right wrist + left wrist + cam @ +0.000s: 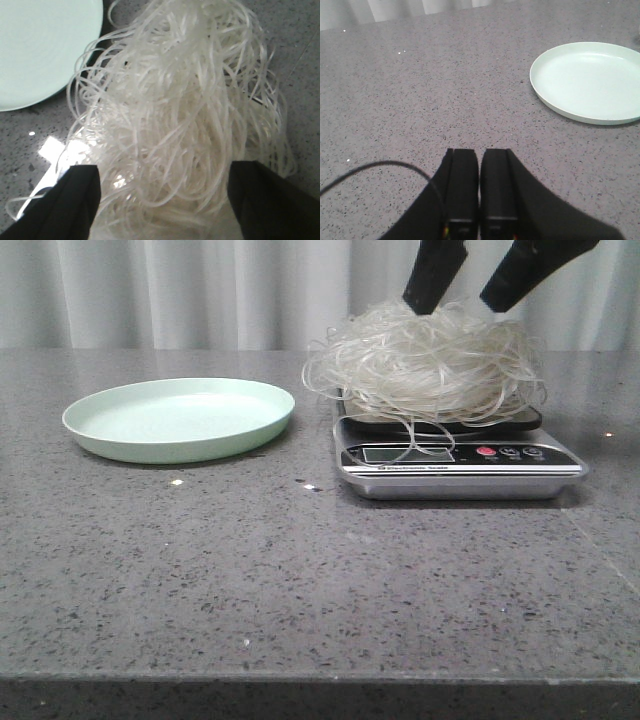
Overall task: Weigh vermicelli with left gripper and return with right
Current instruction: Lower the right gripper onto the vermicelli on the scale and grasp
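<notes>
The vermicelli (430, 365), a bushy tangle of pale translucent strands, lies heaped on the silver kitchen scale (455, 460), with a few strands drooping over its display. My right gripper (455, 302) comes down onto the top of the heap, open, one black finger on each side. In the right wrist view the vermicelli (175, 115) fills the space between the spread fingers (75, 200). The pale green plate (180, 418) stands bare to the left of the scale. My left gripper (480, 165) is shut with nothing in it, low over the grey table, the plate (590, 80) some way ahead of it.
A speckled grey stone table (300, 580) carries everything. A pale curtain (200, 290) hangs behind the far edge. Small white crumbs (177, 482) lie in front of the plate. A thin black cable (370, 167) loops beside the left fingers.
</notes>
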Controlling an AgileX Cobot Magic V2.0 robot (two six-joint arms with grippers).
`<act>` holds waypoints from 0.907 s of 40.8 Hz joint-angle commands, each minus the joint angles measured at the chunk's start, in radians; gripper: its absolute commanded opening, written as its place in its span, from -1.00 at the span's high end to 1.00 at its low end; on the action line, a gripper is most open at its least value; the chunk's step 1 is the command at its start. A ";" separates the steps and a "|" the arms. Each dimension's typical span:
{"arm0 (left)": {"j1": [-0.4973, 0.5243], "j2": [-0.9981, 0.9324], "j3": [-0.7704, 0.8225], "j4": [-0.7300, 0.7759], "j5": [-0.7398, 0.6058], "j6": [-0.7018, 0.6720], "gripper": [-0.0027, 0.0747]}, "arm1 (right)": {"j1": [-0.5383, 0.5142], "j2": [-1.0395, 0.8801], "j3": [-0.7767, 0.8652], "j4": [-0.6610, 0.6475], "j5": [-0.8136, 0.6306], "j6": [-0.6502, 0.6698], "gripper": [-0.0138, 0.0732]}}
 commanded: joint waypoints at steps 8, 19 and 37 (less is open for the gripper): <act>-0.008 0.007 -0.025 -0.005 -0.069 -0.014 0.58 | 0.000 0.044 -0.035 -0.018 -0.049 -0.010 -0.74; -0.008 0.007 -0.025 -0.005 -0.069 -0.014 0.58 | 0.000 0.073 -0.038 -0.018 -0.003 -0.010 -0.46; -0.008 0.007 -0.025 -0.005 -0.069 -0.014 0.58 | 0.000 0.070 -0.060 -0.018 0.032 -0.010 0.34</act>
